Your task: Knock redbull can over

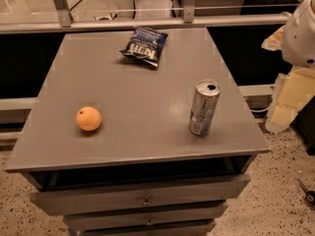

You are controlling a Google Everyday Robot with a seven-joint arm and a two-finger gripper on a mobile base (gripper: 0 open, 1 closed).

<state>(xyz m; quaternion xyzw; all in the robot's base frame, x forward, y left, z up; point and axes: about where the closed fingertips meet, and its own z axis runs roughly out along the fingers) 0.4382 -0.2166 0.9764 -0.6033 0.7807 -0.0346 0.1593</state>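
I find the redbull can (204, 108) upright, long axis vertical, near the front right corner of the counter (138, 141); the hand is in view, open, and shows with a white arm segment (301, 31) to the can's far right.

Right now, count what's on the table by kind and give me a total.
Drink cans: 1, the redbull can
Fruit: 1, the orange
Snacks: 1, the chip bag
Total: 3
The arm shows at the upper right edge, off the table.
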